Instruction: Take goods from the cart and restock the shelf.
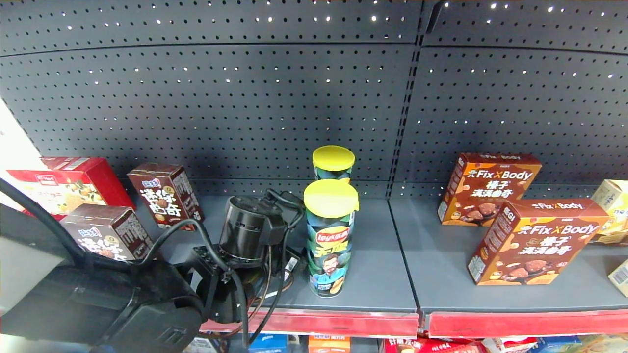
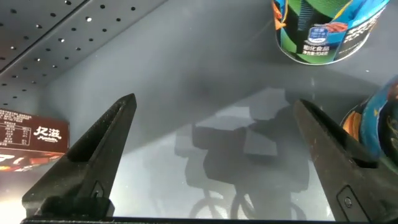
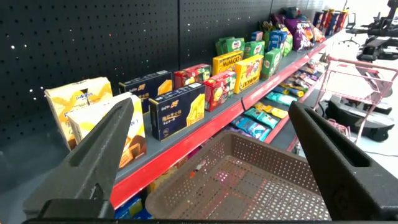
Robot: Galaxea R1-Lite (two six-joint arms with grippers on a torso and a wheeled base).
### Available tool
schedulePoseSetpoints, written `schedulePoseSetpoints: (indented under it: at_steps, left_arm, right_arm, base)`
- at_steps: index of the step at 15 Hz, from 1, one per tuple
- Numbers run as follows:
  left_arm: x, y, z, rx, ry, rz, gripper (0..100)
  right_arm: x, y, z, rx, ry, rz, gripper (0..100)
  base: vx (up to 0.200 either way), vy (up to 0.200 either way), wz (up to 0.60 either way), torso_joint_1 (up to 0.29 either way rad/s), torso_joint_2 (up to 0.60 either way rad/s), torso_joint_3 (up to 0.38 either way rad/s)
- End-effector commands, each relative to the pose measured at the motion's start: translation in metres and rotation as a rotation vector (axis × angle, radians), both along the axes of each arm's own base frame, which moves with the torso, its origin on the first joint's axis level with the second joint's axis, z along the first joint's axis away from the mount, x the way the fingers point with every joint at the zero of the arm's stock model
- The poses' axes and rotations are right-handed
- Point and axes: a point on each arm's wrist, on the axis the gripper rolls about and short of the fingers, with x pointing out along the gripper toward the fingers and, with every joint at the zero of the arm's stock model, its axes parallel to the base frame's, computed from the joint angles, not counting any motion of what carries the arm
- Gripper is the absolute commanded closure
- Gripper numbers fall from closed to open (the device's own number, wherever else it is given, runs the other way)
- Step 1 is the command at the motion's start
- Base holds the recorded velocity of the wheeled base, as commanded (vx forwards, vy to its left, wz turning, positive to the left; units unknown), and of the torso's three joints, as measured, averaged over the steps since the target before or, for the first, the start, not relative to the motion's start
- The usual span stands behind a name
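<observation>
Both grippers stand with fingers spread wide and nothing between them. The left arm (image 1: 147,294) comes in from the lower left over the grey shelf (image 1: 382,274), its wrist low above the deck and just to the left of the front can (image 1: 329,245). The left gripper (image 2: 211,158) hangs over bare shelf surface, and one of its fingers (image 2: 333,152) lies close beside a can's foot; whether they touch cannot be told. The right gripper (image 3: 214,158) is held above the cart basket (image 3: 249,186), a brown mesh tub that sits beside a long aisle shelf lined with boxes. Two chip cans with yellow lids stand upright on the shelf, one behind the other: the front can near the front edge of the deck, the rear can (image 1: 333,164) close to the pegboard (image 1: 245,98) at the back. Two dark brown boxes (image 1: 167,193) stand to the left of the arm, one nearer the back, one nearer the front edge. A red box (image 1: 59,189) lies beyond them at the far left. Two orange-brown boxes (image 1: 535,240) stand on the right-hand bay, well apart from the cans, staggered front and back. Two cream boxes (image 1: 611,206) are cut off at the right edge
</observation>
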Motion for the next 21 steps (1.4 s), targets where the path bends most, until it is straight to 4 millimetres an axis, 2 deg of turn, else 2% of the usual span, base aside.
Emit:
schedulePoseSetpoints:
  at_steps: [1,5,8,9,11,13,14,15,16,17,18,21]
  left_arm:
    - [0.002,0.008,0.004,-0.007,-0.008,0.026,0]
    - [-0.005,0.019,0.022,-0.04,-0.051,0.041,0]
    - [-0.03,0.043,0.034,-0.057,-0.073,0.058,0]
    - [-0.042,0.053,0.045,-0.079,-0.103,0.064,0]
    - [-0.051,0.069,0.068,-0.135,-0.178,0.107,0]
    - [-0.065,0.097,0.092,-0.226,-0.264,0.209,0]
    - [-0.069,0.102,0.096,-0.241,-0.281,0.224,0]
    - [-0.085,0.131,0.106,-0.279,-0.334,0.317,0]
    - [-0.098,0.148,0.109,-0.297,-0.367,0.379,0]
    - [-0.099,0.149,0.109,-0.299,-0.369,0.384,0]
    - [-0.125,0.169,0.115,-0.324,-0.436,0.45,0]
    - [-0.166,0.191,0.116,-0.352,-0.551,0.535,0]
  right_arm:
    - [0.0,0.0,0.0,0.0,-0.001,0.002,0]
    - [0.001,-0.001,-0.003,-0.002,0.005,0.011,0]
    - [0.0,-0.002,-0.005,-0.001,0.002,0.022,0]
    - [-0.001,-0.002,-0.008,-0.001,0.002,0.023,0]
    - [-0.001,-0.002,-0.012,-0.006,0.017,0.028,0]
    - [-0.001,-0.004,-0.012,-0.006,0.02,0.052,0]
    - [-0.001,-0.005,-0.011,-0.006,0.018,0.055,0]
    - [0.0,-0.005,-0.011,-0.008,0.023,0.058,0]
    - [0.001,-0.005,-0.012,-0.01,0.03,0.067,0]
    - [0.002,-0.005,-0.012,-0.011,0.033,0.069,0]
    - [0.005,-0.006,-0.014,-0.023,0.061,0.097,0]
    - [0.007,-0.008,-0.012,-0.053,0.108,0.134,0]
  base:
    - [0.0,0.0,0.0,0.0,0.0,0.0]
    - [0.0,0.0,0.0,0.0,0.0,0.0]
    - [0.0,0.0,0.0,0.0,0.0,0.0]
    - [0.0,0.0,0.0,0.0,0.0,0.0]
    - [0.0,0.0,0.0,0.0,0.0,0.0]
    - [0.0,0.0,0.0,0.0,0.0,0.0]
    - [0.0,0.0,0.0,0.0,0.0,0.0]
    - [0.0,0.0,0.0,0.0,0.0,0.0]
    - [0.0,0.0,0.0,0.0,0.0,0.0]
    - [0.0,0.0,0.0,0.0,0.0,0.0]
    - [0.0,0.0,0.0,0.0,0.0,0.0]
    - [0.0,0.0,0.0,0.0,0.0,0.0]
